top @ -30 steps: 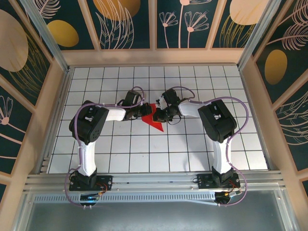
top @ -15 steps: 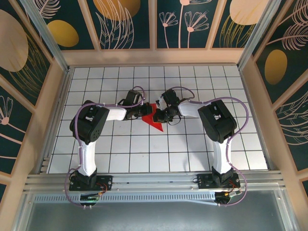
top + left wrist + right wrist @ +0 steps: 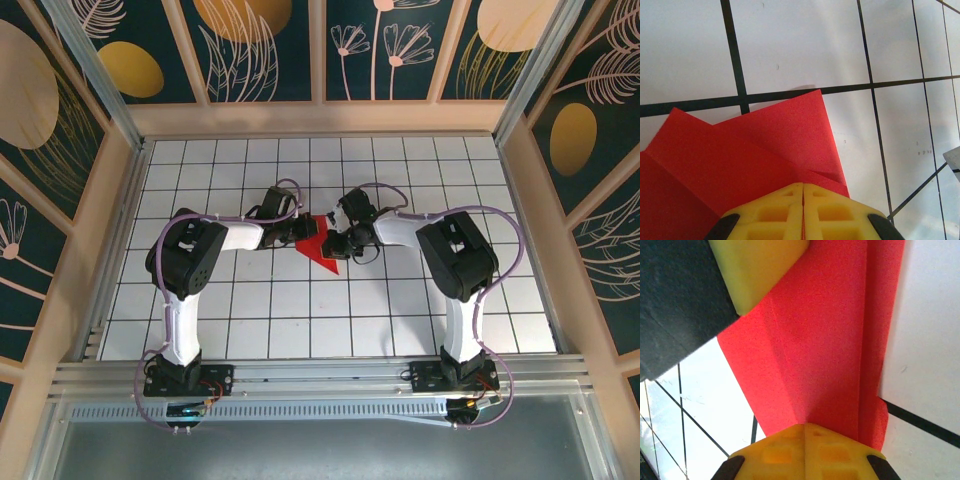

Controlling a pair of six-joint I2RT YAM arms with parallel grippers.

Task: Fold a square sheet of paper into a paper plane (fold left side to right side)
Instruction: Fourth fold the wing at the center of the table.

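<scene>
The square sheet of paper (image 3: 322,252), bright red and folded into a creased pointed shape, lies mid-table between both grippers. My left gripper (image 3: 303,233) is at its left edge. In the left wrist view its yellow fingers (image 3: 775,210) are shut, with a red sliver of the paper (image 3: 755,150) in the seam. My right gripper (image 3: 334,242) is at the paper's right side, also shut. In the right wrist view a ridge in the paper (image 3: 820,340) runs straight into that gripper's (image 3: 805,426) closed tips. The left gripper's yellow finger (image 3: 760,270) shows at the top.
The white grid table (image 3: 300,310) is walled in by wooden rails (image 3: 320,118) at the back and sides. Both arm bases stand at the near edge, and purple cables loop over the arms.
The right arm has shifted slightly, its wrist a touch further right and its gripper slightly nearer the front. The left arm and the paper's near point have stayed put.
</scene>
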